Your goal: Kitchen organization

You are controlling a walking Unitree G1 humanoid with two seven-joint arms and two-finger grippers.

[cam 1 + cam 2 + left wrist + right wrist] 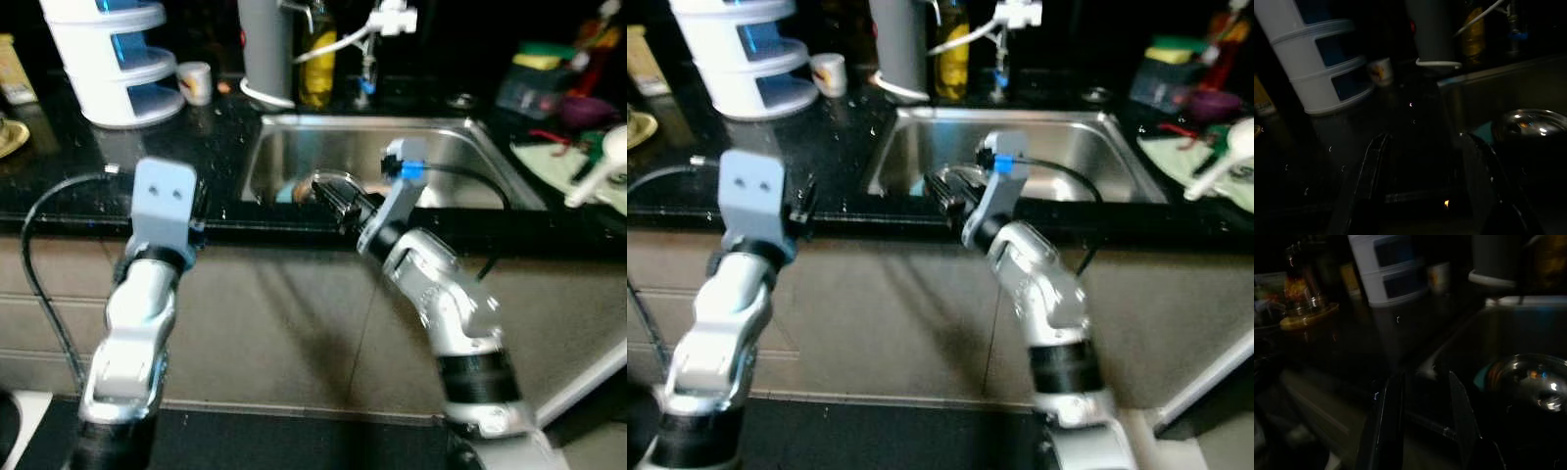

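My right arm rises from the lower right of the head view, bent at the elbow, its forearm slanting up and left so that my right gripper [333, 201] reaches over the front rim of the steel sink [460, 147] at centre frame. In the right wrist view my two black fingers [1388, 426] stand apart with nothing between them, pointing along the dark counter edge. A shiny steel bowl [1528, 382] lies in the basin at the right of that view, apart from the fingers, with a teal thing just beside it that I cannot identify.

My left arm stands nearly upright at the lower left, its grey wrist plate facing the camera, and my left gripper [1425, 171] is held at the black counter [216, 137] edge left of the sink. Its fingers are spread too, gripping nothing.

At the upper left sits a white tiered rack [113, 59], a small cup [196, 81] beside it, and a grey cylinder [266, 49] behind the sink's back left corner
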